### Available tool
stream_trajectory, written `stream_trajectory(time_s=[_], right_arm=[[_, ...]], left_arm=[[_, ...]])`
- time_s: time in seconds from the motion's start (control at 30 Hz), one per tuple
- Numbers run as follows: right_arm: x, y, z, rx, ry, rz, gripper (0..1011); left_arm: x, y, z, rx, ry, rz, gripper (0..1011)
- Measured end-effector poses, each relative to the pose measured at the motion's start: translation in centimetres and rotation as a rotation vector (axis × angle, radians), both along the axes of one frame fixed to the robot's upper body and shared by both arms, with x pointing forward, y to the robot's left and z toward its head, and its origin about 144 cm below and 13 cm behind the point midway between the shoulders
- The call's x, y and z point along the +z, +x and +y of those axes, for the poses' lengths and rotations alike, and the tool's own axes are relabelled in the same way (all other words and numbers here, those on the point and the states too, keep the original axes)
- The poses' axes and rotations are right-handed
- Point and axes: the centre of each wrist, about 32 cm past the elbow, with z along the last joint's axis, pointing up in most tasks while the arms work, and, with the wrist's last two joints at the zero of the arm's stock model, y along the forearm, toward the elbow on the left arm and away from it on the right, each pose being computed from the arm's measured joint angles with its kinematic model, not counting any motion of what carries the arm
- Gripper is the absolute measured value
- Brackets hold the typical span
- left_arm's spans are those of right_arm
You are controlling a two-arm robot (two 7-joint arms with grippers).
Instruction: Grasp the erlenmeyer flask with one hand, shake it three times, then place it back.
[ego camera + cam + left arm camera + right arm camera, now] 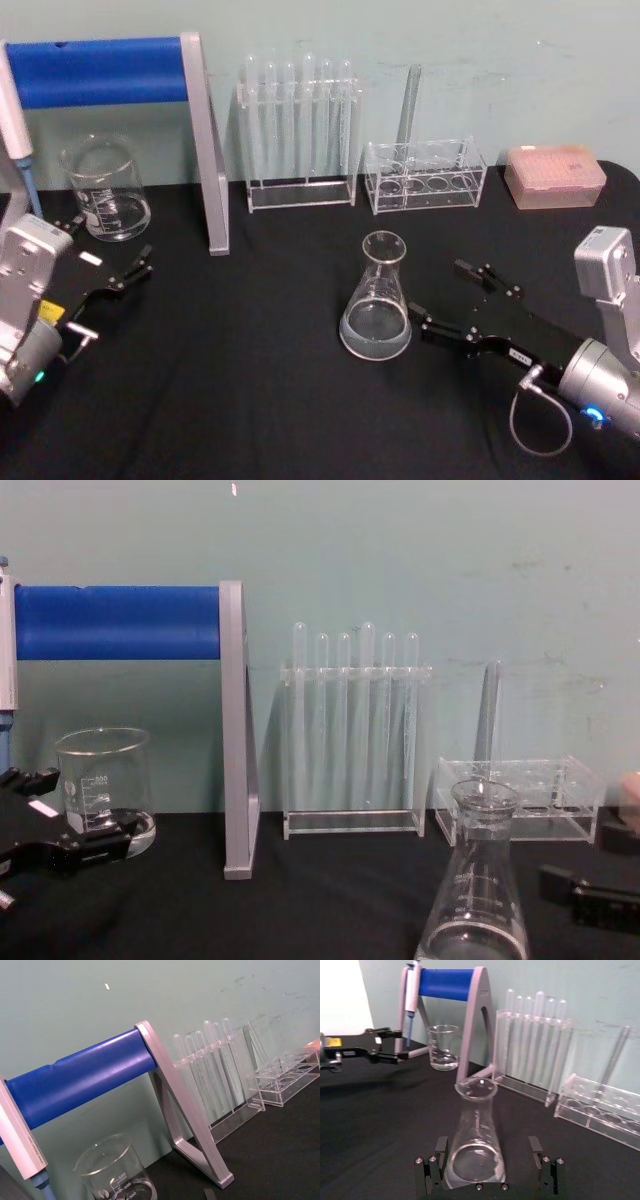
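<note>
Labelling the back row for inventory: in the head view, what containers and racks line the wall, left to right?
Squat clear glass beaker → tall clear rack of test tubes → low clear rack holding one tube → pink rectangular box.

Black table (pixel 250 380) against pale green wall (pixel 450 40). Far left: grey stand (pixel 210 150) with blue bar (pixel 100 70) across top; pipette (pixel 15 120) hanging at its left end. Clear beaker (pixel 105 190) upright under bar, empty-looking. Centre back: tall clear rack (pixel 298 190) holding row of test tubes (pixel 308 100). Just right: low clear rack (pixel 425 178) with single tube (pixel 408 105) standing. Far right: pink box (pixel 555 175).
</note>
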Motion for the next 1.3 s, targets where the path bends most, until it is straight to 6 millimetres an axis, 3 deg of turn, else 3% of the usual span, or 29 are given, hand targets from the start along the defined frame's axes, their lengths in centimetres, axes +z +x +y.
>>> stream_trajectory(time_s=[0.37, 1.3], right_arm=[[-0.1, 0.8, 0.8, 0.043, 0.02, -0.003, 1002], [-0.7, 5.0, 3.6, 0.075, 0.031, -0.028, 1003]], left_arm=[[0.0, 0.0, 0.0, 0.0, 0.0, 0.0, 1001], [0.0, 0.0, 0.0, 0.0, 0.0, 0.0, 1001]])
